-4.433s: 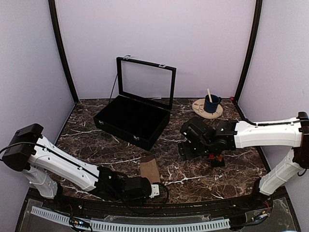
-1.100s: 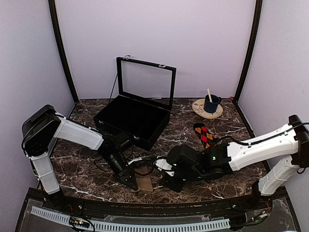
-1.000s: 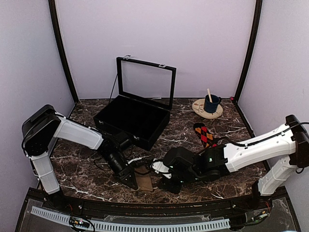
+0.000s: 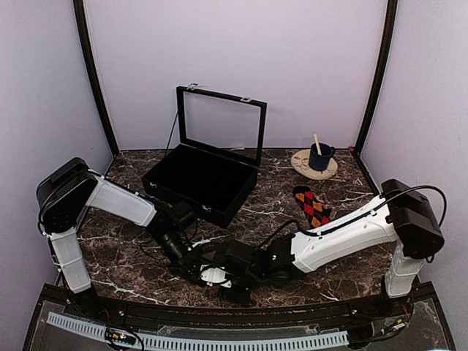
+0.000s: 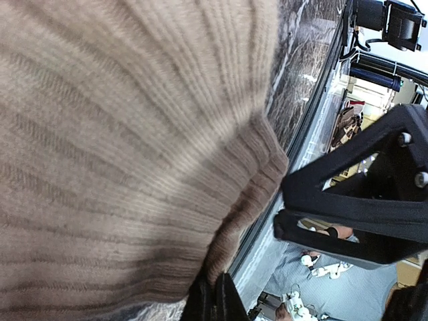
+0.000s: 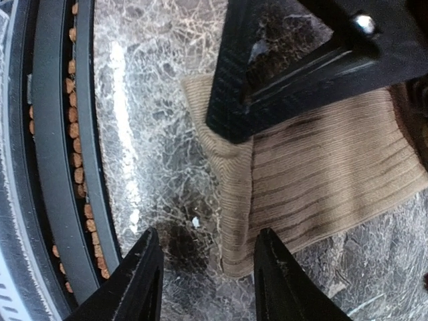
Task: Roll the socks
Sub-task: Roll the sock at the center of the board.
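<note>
My left gripper (image 5: 214,299) is pressed together at the edge of the tan sock (image 5: 120,134); whether cloth is caught, I cannot tell. My right gripper (image 6: 206,281) stands spread beside it. From above it is hidden. The argyle sock (image 4: 312,207) lies at 2 o'clock.

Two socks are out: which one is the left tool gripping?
The tan, ribbed sock at the front, its edge pinched in the shut left tool. The other sock, showing black-and-orange argyle, lies untouched farther back on the right.
</note>
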You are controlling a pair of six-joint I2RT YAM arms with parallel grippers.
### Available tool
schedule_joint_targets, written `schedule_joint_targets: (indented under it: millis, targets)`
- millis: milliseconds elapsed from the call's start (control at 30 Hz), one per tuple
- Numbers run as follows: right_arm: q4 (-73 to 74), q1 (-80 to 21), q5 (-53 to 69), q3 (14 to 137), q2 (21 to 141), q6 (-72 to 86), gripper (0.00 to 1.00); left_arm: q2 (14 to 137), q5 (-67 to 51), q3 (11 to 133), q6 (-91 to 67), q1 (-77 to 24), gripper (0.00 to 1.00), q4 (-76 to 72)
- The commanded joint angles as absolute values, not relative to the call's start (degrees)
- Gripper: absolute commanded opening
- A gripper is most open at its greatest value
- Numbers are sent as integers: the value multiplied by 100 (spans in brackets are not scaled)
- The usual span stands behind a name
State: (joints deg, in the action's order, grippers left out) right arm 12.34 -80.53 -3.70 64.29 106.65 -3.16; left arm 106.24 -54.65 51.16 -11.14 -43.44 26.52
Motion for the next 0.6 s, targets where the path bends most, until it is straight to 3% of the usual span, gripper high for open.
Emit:
schedule_joint_targets:
  millis: [0, 567]
  targets:
    - [966, -8083, -390, 6727, 10849, -575, 42, 10635, -5539, 5110, -996, -4265, 0, 2799]
    - [968, -7779, -158, 6771, 11105, -782, 33, 10826, -5286, 5158, -856, -4186, 0, 2969]
